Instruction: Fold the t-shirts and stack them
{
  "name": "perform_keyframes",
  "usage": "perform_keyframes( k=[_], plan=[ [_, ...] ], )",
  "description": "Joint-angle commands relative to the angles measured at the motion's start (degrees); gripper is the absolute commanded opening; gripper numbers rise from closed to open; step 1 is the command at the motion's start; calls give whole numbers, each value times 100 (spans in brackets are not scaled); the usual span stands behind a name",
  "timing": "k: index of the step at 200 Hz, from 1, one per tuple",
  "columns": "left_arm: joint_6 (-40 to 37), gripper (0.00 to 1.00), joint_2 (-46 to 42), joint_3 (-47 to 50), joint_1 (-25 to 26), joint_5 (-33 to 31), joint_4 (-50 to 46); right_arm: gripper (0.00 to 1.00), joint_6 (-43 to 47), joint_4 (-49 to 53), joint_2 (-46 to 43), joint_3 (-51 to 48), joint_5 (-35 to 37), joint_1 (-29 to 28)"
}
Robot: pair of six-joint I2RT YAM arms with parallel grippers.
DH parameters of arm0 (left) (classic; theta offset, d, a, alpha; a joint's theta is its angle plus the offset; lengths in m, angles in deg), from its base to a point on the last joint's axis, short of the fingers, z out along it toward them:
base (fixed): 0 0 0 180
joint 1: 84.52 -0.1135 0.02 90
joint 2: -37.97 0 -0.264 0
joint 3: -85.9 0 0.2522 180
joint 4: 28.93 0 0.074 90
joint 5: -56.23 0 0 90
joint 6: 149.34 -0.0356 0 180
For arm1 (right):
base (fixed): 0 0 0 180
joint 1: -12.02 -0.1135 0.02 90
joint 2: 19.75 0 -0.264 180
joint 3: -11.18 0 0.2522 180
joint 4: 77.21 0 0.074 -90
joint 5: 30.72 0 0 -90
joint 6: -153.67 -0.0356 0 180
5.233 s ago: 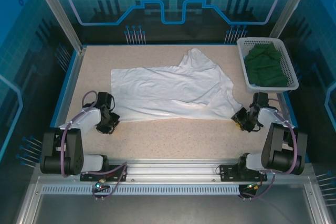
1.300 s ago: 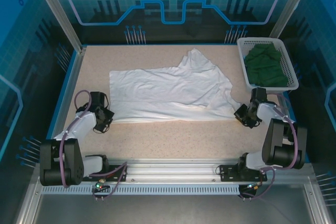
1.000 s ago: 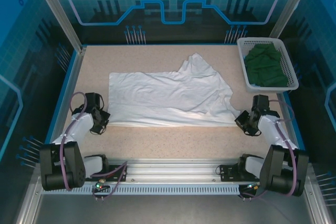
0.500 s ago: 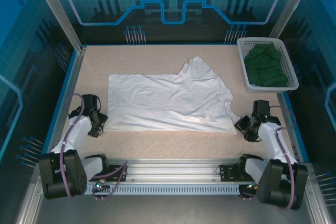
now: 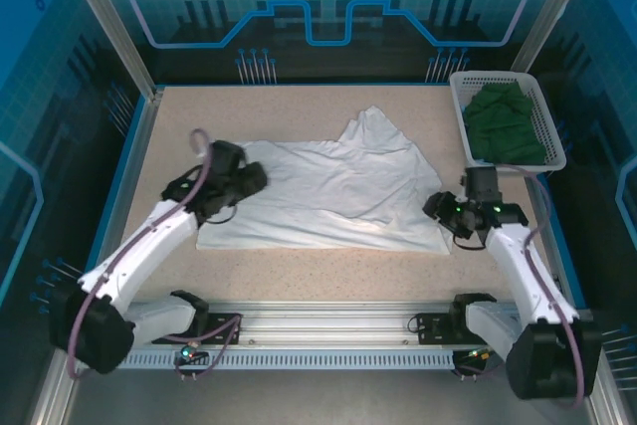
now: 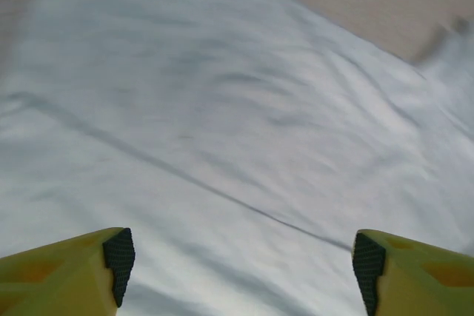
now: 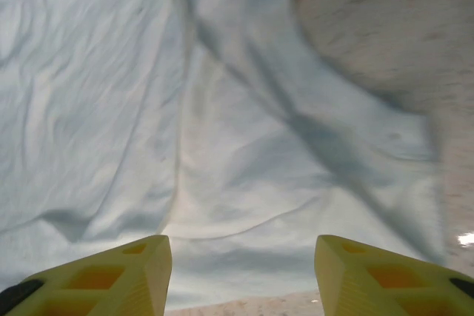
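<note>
A large white t-shirt (image 5: 328, 191) lies spread flat across the middle of the table, a sleeve bunched toward the back. My left gripper (image 5: 254, 178) hovers open over its left part; in the left wrist view the gripper (image 6: 242, 264) has smooth white cloth (image 6: 237, 123) beneath and nothing between the fingertips (image 6: 118, 257). My right gripper (image 5: 436, 208) is open over the shirt's right near corner; in the right wrist view the gripper (image 7: 244, 279) hangs above creased cloth (image 7: 222, 131) near its hem. A dark green t-shirt (image 5: 506, 124) lies crumpled in the basket.
The white lattice basket (image 5: 461, 111) stands at the back right corner. Bare speckled tabletop (image 5: 299, 266) runs along the near edge in front of the shirt. Blue rails border the table left and right.
Both grippers opened and let go of the shirt's near edge. The left arm swung up and rightward over the shirt; the right gripper rose and shifted left over the corner.
</note>
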Motion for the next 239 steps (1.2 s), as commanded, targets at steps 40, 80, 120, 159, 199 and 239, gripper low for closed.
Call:
perform_keyframes(
  k=[40, 80, 120, 159, 199, 239],
  plan=[
    [-3511, 79, 2385, -1606, 2657, 1029, 886, 36, 117, -617, 1542, 252, -226, -460],
    [-4670, 74, 3973, -2856, 3027, 1419, 420, 29, -82, -961, 1975, 67, -424, -160],
    [-5265, 60, 4981, -3797, 3095, 1214, -11, 28, -188, -1287, 2207, -136, -444, -90],
    [-5450, 43, 5501, -4281, 3094, 1240, -279, 27, -215, -1391, 2331, -169, -516, -17],
    [-5547, 41, 5705, -4354, 3095, 1232, -276, 26, -250, -1462, 2411, -239, -568, 42],
    [-5602, 41, 5874, -4445, 3095, 1044, -253, 26, -250, -1522, 2494, -261, -619, 76]
  ],
)
